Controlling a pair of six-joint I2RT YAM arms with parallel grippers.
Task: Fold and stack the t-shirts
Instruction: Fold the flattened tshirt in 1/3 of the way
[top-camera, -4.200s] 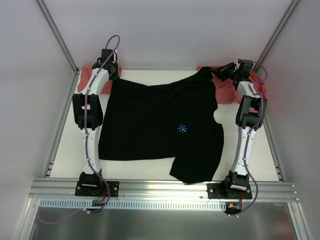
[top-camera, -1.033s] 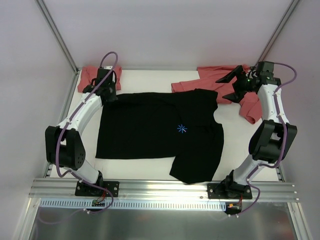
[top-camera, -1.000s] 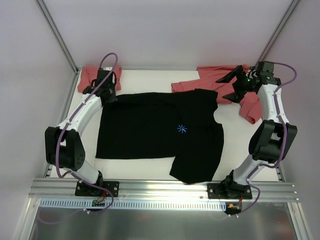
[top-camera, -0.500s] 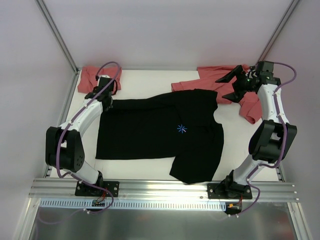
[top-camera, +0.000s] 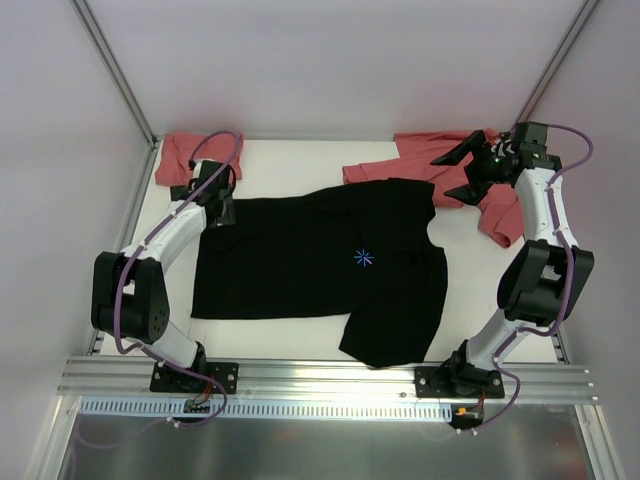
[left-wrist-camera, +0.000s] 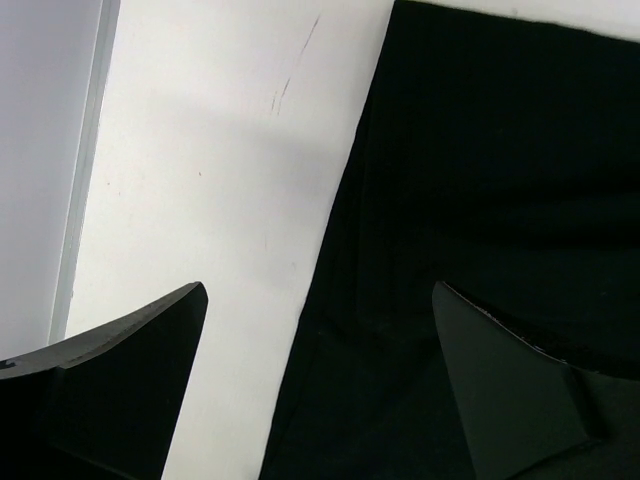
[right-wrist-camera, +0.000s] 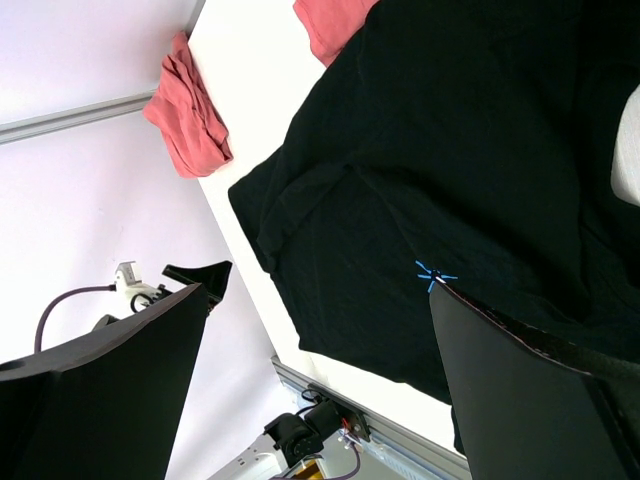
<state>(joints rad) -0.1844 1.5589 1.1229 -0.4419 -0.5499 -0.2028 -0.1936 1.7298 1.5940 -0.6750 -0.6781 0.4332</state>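
Left gripper (left-wrist-camera: 318, 300) has drawn the black t-shirt's (top-camera: 320, 265) far left corner nearer, then spread its fingers wide, leaving the shirt flat on the table (top-camera: 290, 160). Right gripper (top-camera: 458, 172) hangs wide open and empty over a salmon t-shirt (top-camera: 425, 150). Folding looks barely begun.

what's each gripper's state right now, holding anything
Left gripper: open, empty, above the black t-shirt edge.
Right gripper: open, empty.
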